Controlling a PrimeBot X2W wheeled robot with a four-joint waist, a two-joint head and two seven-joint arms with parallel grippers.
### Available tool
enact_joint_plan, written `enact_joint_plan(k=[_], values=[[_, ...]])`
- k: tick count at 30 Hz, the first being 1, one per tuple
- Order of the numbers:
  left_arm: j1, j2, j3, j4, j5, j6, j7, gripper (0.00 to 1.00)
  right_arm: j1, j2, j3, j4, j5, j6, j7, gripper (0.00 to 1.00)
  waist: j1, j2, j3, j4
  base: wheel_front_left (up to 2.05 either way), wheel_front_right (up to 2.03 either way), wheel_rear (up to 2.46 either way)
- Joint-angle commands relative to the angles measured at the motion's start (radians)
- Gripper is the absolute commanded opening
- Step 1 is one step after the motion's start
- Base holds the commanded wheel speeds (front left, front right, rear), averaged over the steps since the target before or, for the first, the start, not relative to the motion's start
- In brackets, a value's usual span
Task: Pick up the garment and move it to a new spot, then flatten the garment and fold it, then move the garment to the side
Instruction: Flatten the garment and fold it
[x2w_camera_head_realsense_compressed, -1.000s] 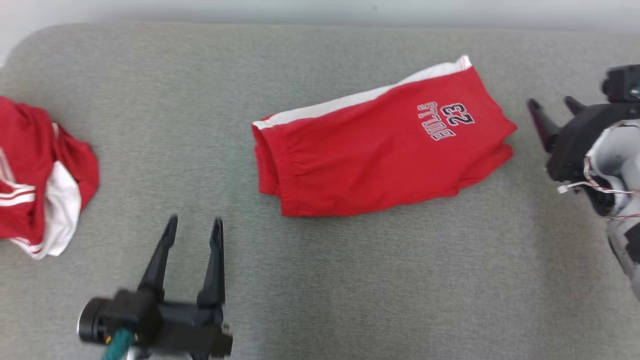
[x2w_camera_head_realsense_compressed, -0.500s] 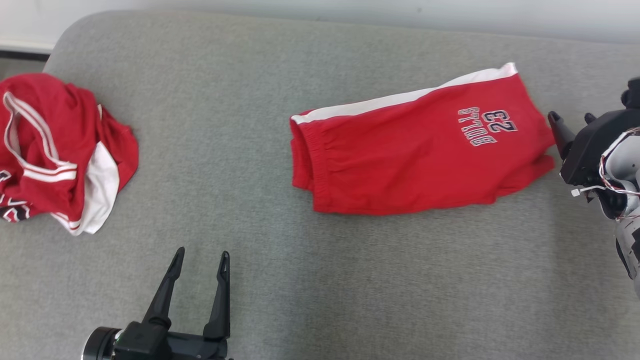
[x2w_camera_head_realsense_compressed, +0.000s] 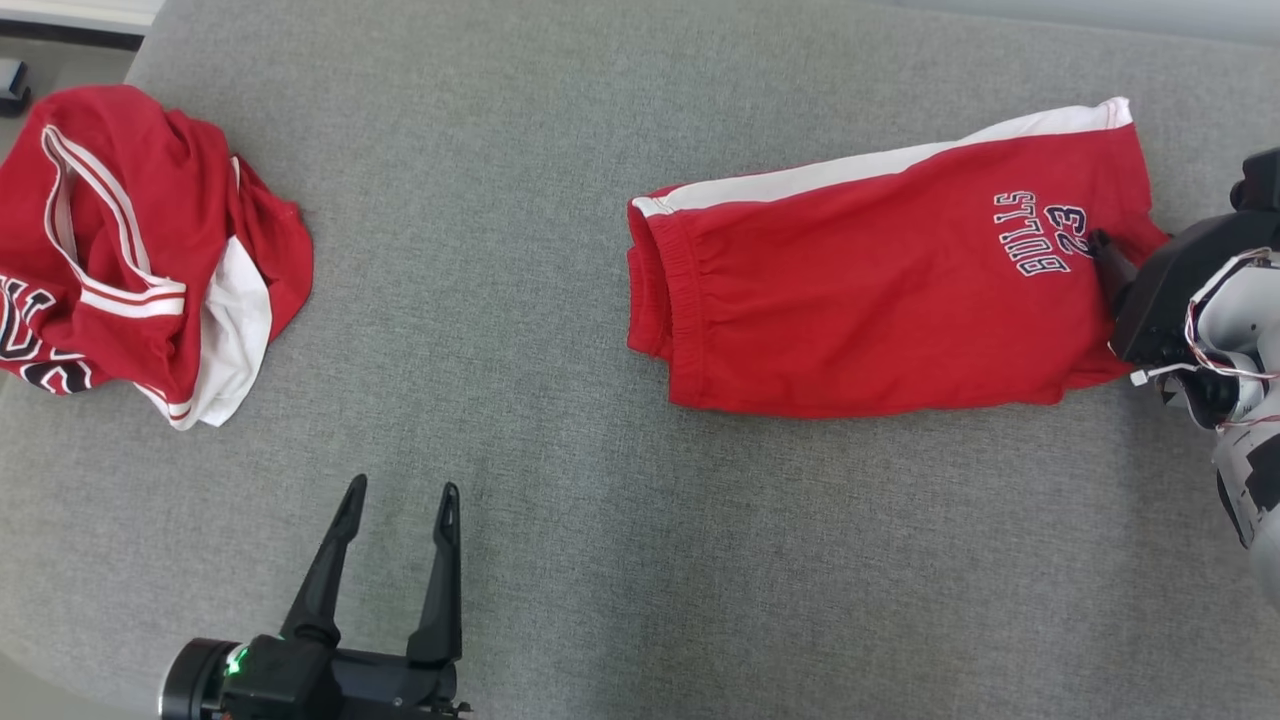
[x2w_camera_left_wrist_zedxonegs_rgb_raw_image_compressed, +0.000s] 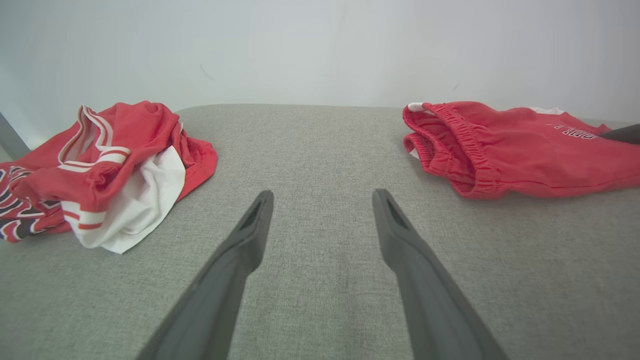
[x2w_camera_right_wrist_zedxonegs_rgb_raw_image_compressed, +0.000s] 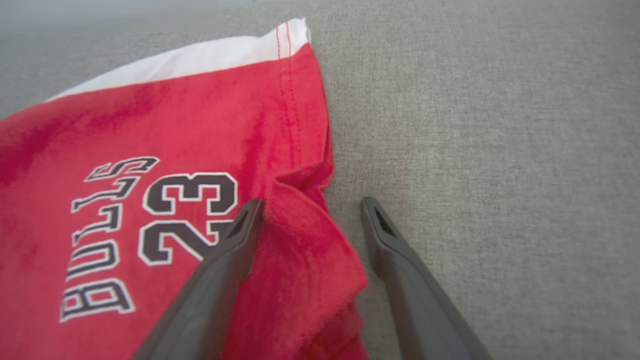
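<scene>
Our right claw (x2w_camera_right_wrist_zedxonegs_rgb_raw_image_compressed: 312, 202), fingers apart, straddles the hem corner of the red Bulls shorts (x2w_camera_head_realsense_compressed: 880, 290) on the bench (x2w_camera_head_realsense_compressed: 560, 560). The left claw (x2w_camera_head_realsense_compressed: 402, 486), also apart, is well away from them. The cloth seems light, soft and limp, so we should pinch both layers here.

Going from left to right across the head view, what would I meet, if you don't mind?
Jersey → left gripper → shorts → right gripper.

Folded shorts (x2w_camera_head_realsense_compressed: 880, 280) at 2 o'clock, right gripper (x2w_camera_head_realsense_compressed: 1112, 262) at their hem, 3; crumpled jersey (x2w_camera_head_realsense_compressed: 130, 250), 10; left gripper (x2w_camera_head_realsense_compressed: 400, 490), fingers parted, 7.
</scene>
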Motion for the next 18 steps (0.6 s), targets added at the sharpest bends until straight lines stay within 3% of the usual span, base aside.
enact_joint_plan(k=[1,3,4,5,6,7,18], values=[[-0.008,-0.004,-0.004,0.0,-0.007,-0.001,-0.003,1.0,0.034,0.034,0.013,0.021,-0.004,0.0,0.031,1.0,0.0001,0.0001,0.008,0.005,0.0,0.0,0.0],[-0.013,-0.005,-0.006,0.003,-0.012,-0.002,-0.003,1.0,0.043,0.046,0.019,0.021,-0.004,0.002,0.045,1.0,0.0001,0.0001,0.012,0.006,0.0,0.0,0.0],[-0.015,-0.006,-0.007,0.004,-0.014,-0.002,-0.003,1.0,0.048,0.049,0.022,0.021,-0.005,0.002,0.055,0.65,0.0001,0.0001,0.013,0.006,0.0,0.0,0.0],[-0.016,-0.006,-0.006,0.006,-0.015,-0.002,-0.003,1.0,0.053,0.052,0.025,0.02,-0.005,0.002,0.059,0.44,0.0001,0.0001,0.013,0.005,0.0,0.0,0.0],[-0.017,-0.006,-0.006,0.009,-0.016,-0.002,-0.003,1.0,0.058,0.052,0.026,0.019,-0.006,0.002,0.06,0.15,0.0001,0.0001,0.013,0.004,0.0,0.0,0.0],[-0.018,-0.006,-0.006,0.01,-0.016,-0.002,-0.003,1.0,0.062,0.05,0.028,0.018,-0.009,0.002,0.063,0.0,0.0001,0.0001,0.012,0.004,0.0,0.0,0.0],[-0.008,-0.007,-0.004,0.028,-0.026,-0.005,-0.003,1.0,0.074,-0.001,-0.005,-0.001,-0.026,-0.003,0.005,0.0,0.0001,0.0001,-0.027,-0.023,0.0,0.0,0.0]])
